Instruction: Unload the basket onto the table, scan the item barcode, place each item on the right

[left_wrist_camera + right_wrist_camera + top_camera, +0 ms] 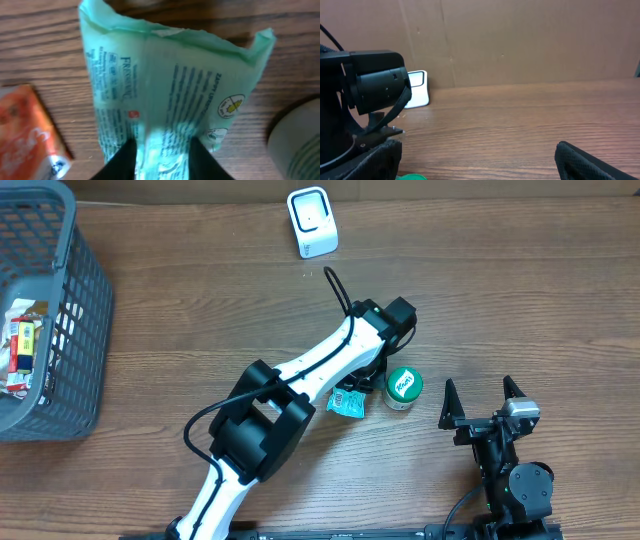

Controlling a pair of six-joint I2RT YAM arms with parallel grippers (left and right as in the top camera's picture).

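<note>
- Step in hand: pick-up. Left gripper (162, 152) has its fingers (125, 161) part open over the near end of the mint-green packet (170, 90), not yet closed on it. Whether the packet is off the table (200, 310) can't be told.
- Packet position: mid-table, toward the near edge, just beside the green-lidded can (404, 387). Overhead shows only a teal corner of it under the left arm.
- Right gripper (478, 395): jaws wide apart, empty, by the table's near edge, right of the can.
- Scanner (312, 222): upright at the far edge, about centre, well apart from the packet.
- Next move, as judged: close the fingers, lift, carry toward the far edge, turn the barcode face to the scanner window. Thin film prob. flops, so the pinch must stay firm.
- Hidden/unclear: no barcode in view; the printed side shows text and icons only, so the code is perhaps on the other face or under the fingers.
- Orange packet (30, 130) is cut off at frame left; the can is blurred at right.
- Basket (80, 300) sits at the left edge, contents too small to read.
</note>
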